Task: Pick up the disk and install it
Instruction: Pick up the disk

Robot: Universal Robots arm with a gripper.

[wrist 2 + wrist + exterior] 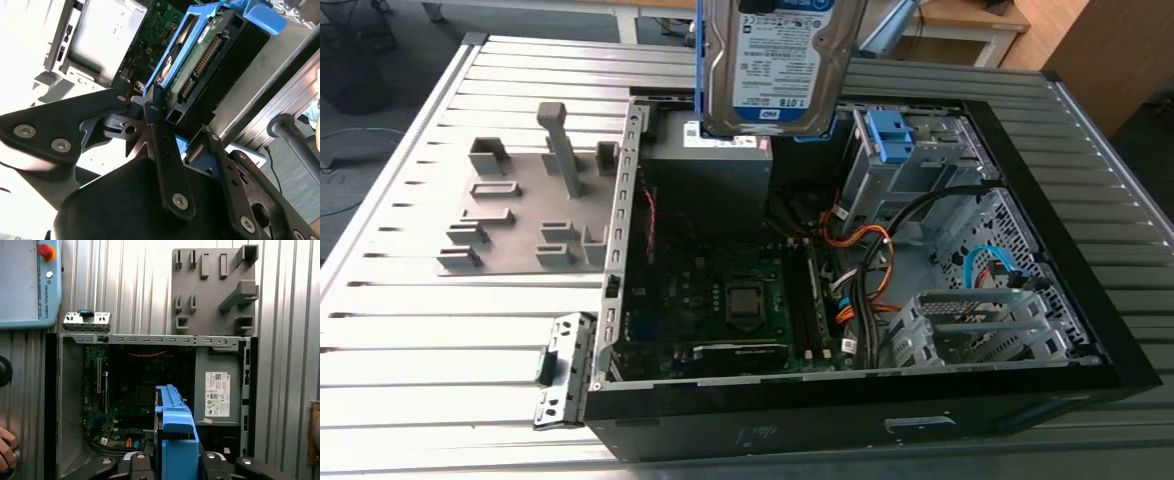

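I'm gripping the disk (pixel 767 65) w/ my pincer (pixel 177 125) clamped on its blue carrier, hanging it upright above the open PC case (pixel 761 420), & I'm judging a firm, untilted hold, clear of the case's cables (pixel 874 245) & squared w/ its drive cage (pixel 921 165), matters most.

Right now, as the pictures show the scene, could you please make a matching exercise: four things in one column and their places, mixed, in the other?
1. the disk
2. grey fixture plate
3. blue bracket
4. grey box with white sticker

A. on the table, at the exterior view's left of the case
B. inside the case, on the metal drive cage
C. held upright above the open case
D. inside the case, far corner on the exterior view's left

Pairs: 1-C, 2-A, 3-B, 4-D
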